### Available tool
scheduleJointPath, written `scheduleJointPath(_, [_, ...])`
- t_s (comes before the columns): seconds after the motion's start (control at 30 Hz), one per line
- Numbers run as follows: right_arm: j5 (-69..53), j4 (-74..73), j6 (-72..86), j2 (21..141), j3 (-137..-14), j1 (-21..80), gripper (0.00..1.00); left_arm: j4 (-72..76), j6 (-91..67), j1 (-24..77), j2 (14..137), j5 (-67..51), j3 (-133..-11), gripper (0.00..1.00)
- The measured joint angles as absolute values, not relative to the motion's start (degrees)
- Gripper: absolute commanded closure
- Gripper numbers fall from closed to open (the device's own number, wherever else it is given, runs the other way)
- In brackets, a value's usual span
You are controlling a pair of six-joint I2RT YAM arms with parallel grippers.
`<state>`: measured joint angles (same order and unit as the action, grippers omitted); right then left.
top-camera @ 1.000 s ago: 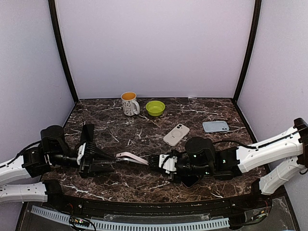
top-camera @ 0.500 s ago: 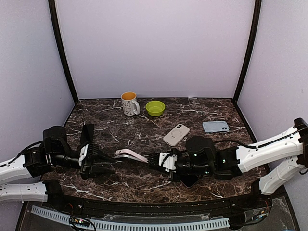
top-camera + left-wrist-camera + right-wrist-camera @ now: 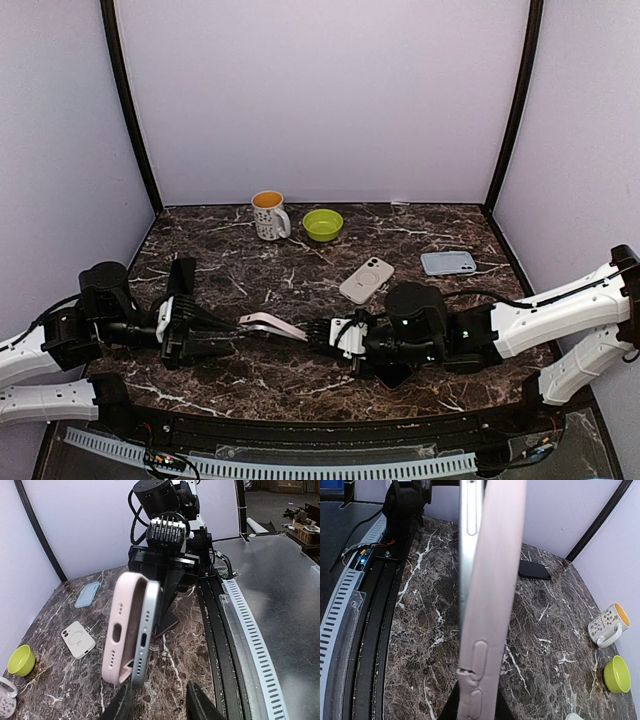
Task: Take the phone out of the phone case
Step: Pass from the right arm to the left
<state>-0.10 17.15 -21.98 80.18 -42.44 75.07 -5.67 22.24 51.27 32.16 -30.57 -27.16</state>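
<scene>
A pink phone case (image 3: 121, 625) with a silver-edged phone (image 3: 143, 625) in it hangs in the air between my two arms, seen in the top view as the phone case (image 3: 272, 324). At the end facing my left wrist the phone stands off from the case with a gap between them. My right gripper (image 3: 475, 707) is shut on the far end of the phone case (image 3: 500, 580), and the phone (image 3: 469, 555) shows along its left side. My left gripper (image 3: 157, 694) is open just short of the near end, with nothing between its fingers (image 3: 197, 700).
A white spotted mug (image 3: 267, 214) and a green bowl (image 3: 322, 224) stand at the back. A beige case (image 3: 366, 279) and a blue-grey case (image 3: 448, 263) lie flat to the right of centre. A dark flat slab (image 3: 170, 622) lies under the right gripper.
My left arm has drawn back a little to the left, away from the phone's end. The right arm and the cased phone have barely moved.
</scene>
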Motion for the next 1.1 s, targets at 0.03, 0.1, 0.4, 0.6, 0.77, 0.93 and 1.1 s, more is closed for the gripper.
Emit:
scheduleJointPath(0.03, [-0.19,16.99,-21.98,80.20,-42.44,75.07,1.00,-5.67,22.28,51.27,32.16,-30.52,-27.16,0.61])
scheduleJointPath(0.1, [-0.27,16.75,-21.98,80.38,-42.46,75.07,1.00,-5.67,22.28,51.27,32.18,-30.50,-27.16,0.61])
scheduleJointPath(0.4, [-1.65,16.45,-21.96,80.82,-42.61,75.07,1.00,-5.45,22.26,51.27,33.45,-31.29,-27.16,0.62])
scheduleJointPath(0.6, [-2.04,16.40,-21.96,80.93,-42.94,75.07,1.00,-4.29,21.96,51.27,34.22,-32.73,-27.16,0.62])
scheduleJointPath(0.77, [-3.42,16.67,-21.85,80.97,-43.29,75.07,1.00,-2.83,21.58,51.27,35.14,-34.15,-27.16,0.63])
scheduleJointPath(0.93, [-4.40,16.64,-21.69,81.03,-43.29,75.07,1.00,-2.11,21.32,51.27,36.05,-35.24,-27.16,0.67])
scheduleJointPath(1.1, [-5.63,16.71,-21.08,81.21,-43.33,75.07,1.00,-0.99,20.97,51.29,36.56,-35.79,-27.16,0.73])
